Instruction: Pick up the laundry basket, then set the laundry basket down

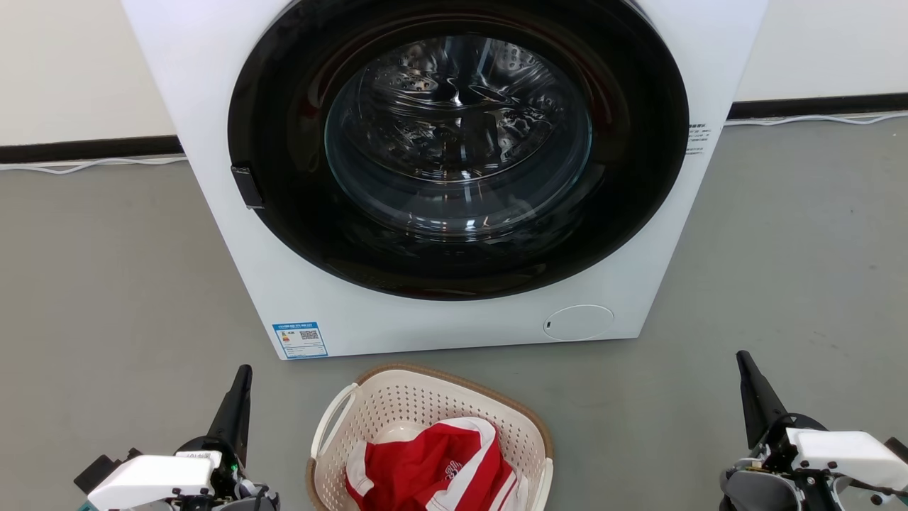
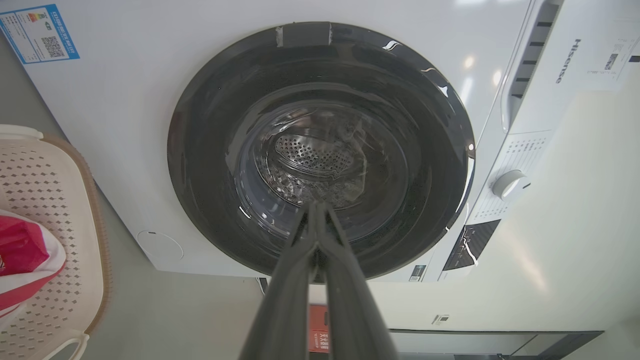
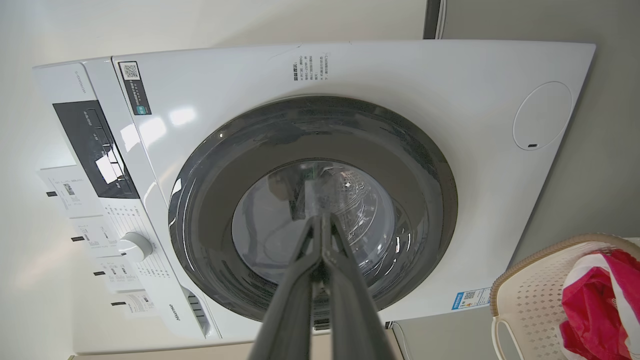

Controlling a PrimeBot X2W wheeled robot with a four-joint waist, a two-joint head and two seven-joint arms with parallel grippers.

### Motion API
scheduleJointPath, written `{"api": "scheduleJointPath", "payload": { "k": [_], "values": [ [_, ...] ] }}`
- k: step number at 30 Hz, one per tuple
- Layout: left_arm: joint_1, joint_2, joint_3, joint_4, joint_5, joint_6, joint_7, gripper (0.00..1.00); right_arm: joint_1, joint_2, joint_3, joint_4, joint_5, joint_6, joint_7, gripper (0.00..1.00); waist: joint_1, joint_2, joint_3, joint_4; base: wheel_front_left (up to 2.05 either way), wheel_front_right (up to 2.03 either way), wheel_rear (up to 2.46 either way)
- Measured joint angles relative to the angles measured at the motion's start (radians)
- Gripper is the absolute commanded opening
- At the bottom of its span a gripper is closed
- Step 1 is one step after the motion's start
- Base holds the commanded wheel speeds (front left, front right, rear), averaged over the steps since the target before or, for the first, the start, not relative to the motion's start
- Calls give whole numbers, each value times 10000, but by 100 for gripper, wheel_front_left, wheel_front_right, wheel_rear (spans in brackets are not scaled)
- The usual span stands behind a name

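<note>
Laundry basket (image 1: 425, 404) on floor (image 1: 106, 284) before washer (image 1: 454, 177) — untouched.

laundry basket (image 1: 425, 401) near side cut off below, washer (image 1: 191, 71) top cropped

My left gripper (image 1: 245, 372) and right gripper (image 1: 743, 358) each have long, dark, tapering fingers (image 1: 233, 419), white boxy wrist housings (image 1: 844, 447) and thin black cables (image 1: 774, 424).

one washer (image 1: 213, 106) counted at upper centre, one round door (image 1: 457, 142), one blue label (image 1: 300, 340), one round cover (image 1: 578, 322), one laundry basket (image 1: 425, 397) at bottom centre, one red-and-white garment (image 1: 425, 472), two grippers counted, left gripper (image 1: 245, 370) lower left, right gripper (image 1: 743, 357) lower right
</note>
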Motion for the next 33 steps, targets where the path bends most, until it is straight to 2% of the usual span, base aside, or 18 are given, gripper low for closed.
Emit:
{"api": "scheduleJointPath", "payload": {
  "k": [10,11,12,13,23,33],
  "values": [
    [0,0,0,0,0,0,0,0,0,0,0,0,0,0,0,0,0,0,0,0,0,0,0],
    [17,-4,0,33,0,2,-4,100,22,0,6,38,-2,0,0,100,1,0,0,0,0,0,0],
    [138,-54,-6,259,0,12,-17,0,155,31,35,236,-10,-4,0,0,0,0,0,0,0,0,0],
    [267,-88,-8,382,0,15,-17,100,282,59,44,349,-10,-6,0,100,0,0,0,0,0,0,0],
    [712,-140,-128,500,142,92,-211,100,678,159,171,616,-54,-13,-151,100,6,0,-70,-14,0,0,0],
    [744,-134,-249,-4,911,284,-474,100,686,159,272,336,-859,-12,-447,100,3,0,-93,-33,0,0,0]
  ]
}}
